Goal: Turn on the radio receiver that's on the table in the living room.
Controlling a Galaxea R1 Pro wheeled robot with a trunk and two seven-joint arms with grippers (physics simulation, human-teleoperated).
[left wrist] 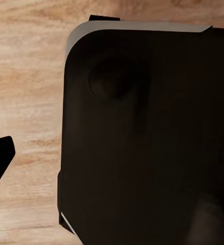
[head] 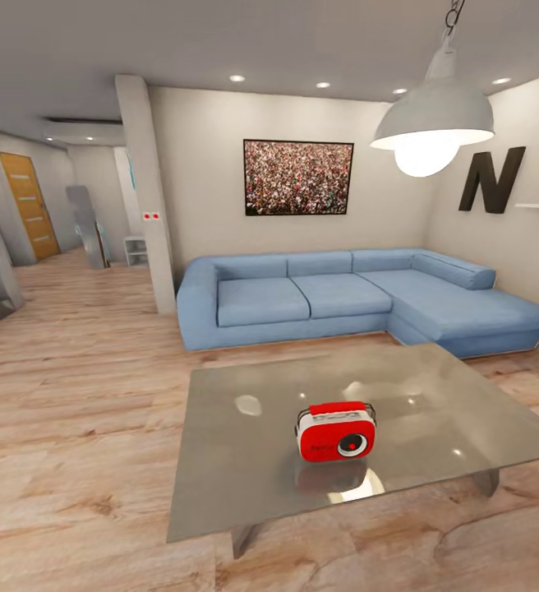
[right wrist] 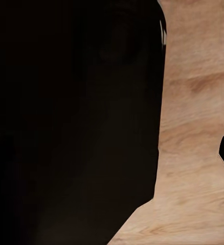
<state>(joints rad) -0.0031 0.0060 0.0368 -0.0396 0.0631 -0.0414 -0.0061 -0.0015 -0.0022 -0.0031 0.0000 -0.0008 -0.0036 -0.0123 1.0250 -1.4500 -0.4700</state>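
Because the radio receiver point(head: 336, 432) is sitting upright near the middle of the glossy grey surface point(head: 220, 460), well apart from every edge, the robot is facing a long reach over the near rim. A careless push at the round dark dial could be sliding the light radio backward toward the blue sofa point(head: 343, 300) or tipping it over. Whether each claw is wide or narrow I cannot tell; the wrist views are giving dark housing over wood floor point(right wrist: 194, 127).
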